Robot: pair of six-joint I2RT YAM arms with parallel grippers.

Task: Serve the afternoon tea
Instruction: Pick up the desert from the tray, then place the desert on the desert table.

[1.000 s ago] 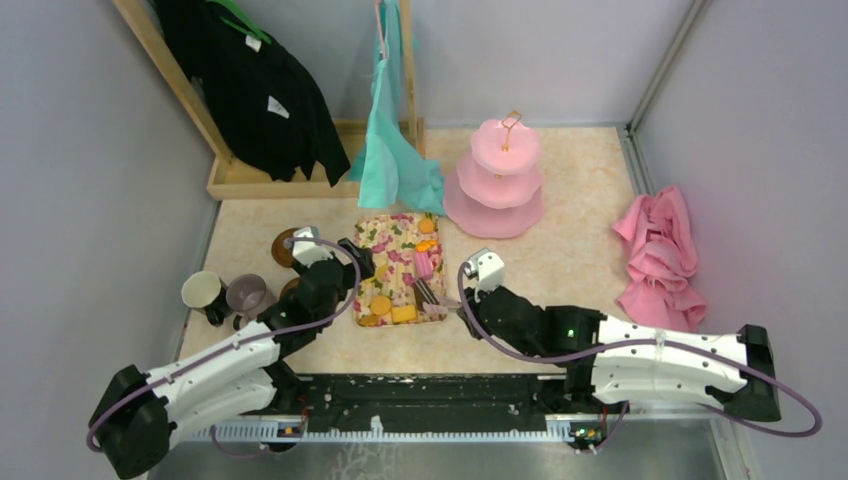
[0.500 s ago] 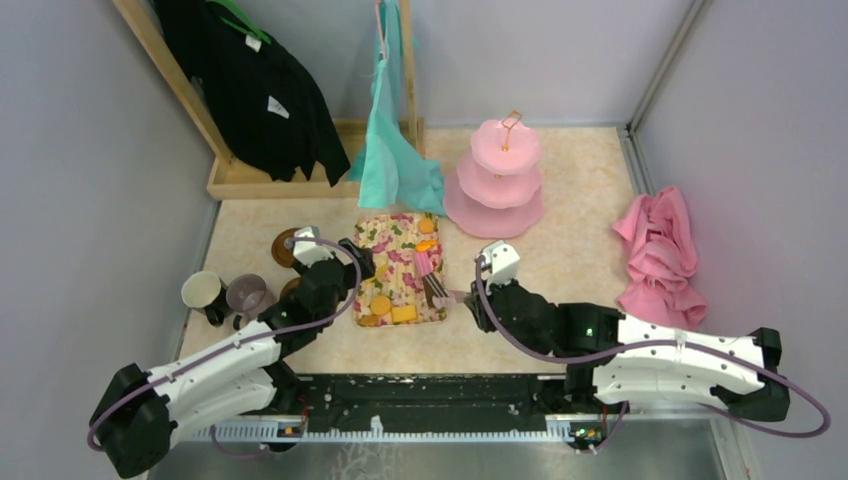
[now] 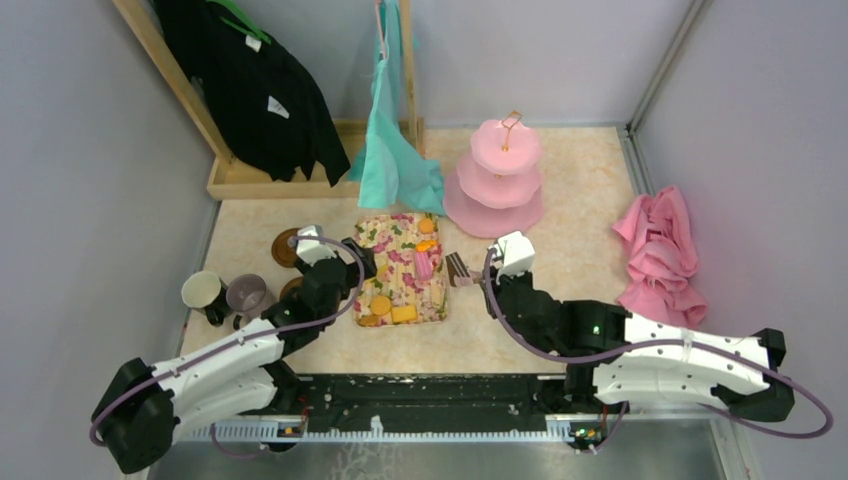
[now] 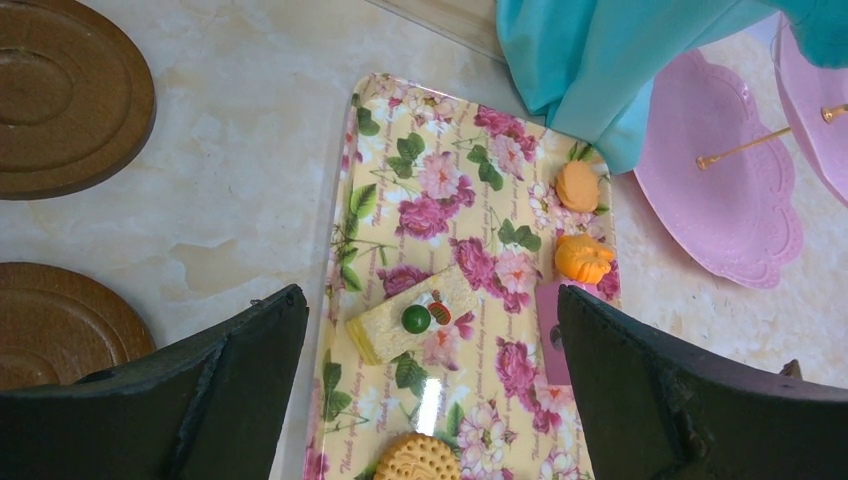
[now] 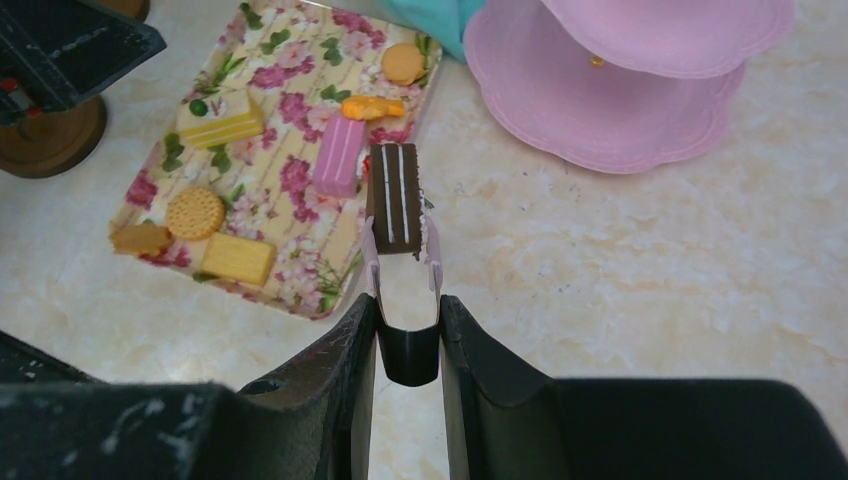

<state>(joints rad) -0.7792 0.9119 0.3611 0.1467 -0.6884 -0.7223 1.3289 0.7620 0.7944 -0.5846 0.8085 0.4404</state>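
Observation:
The flowered tray [image 3: 392,238] holds orange, yellow and pink snacks; it also shows in the right wrist view [image 5: 262,185]. My right gripper [image 3: 480,280] [image 5: 408,312] is shut on pink tongs [image 5: 408,350]. The tongs pinch a brown striped snack [image 5: 394,195] [image 3: 458,268] above the floor between the tray and the pink three-tier stand [image 3: 497,180] [image 5: 620,110]. My left gripper [image 3: 352,262] [image 4: 430,310] is open and empty over the tray's left part, above a yellow cake [image 4: 415,315]. The cream mug [image 3: 203,292], mauve-grey mug [image 3: 247,295] and two brown saucers [image 3: 284,247] [image 4: 60,95] [image 4: 55,320] lie left of the tray.
A teal cloth [image 3: 395,150] hangs over the tray's far end. A black garment [image 3: 250,90] hangs on a wooden rack [image 3: 260,180] at back left. A pink cloth [image 3: 660,255] lies at the right wall. Grey walls close in both sides.
My right gripper has moved from the tray's right edge up and right toward the stand, carrying the brown snack in the tongs. The left arm has barely moved.

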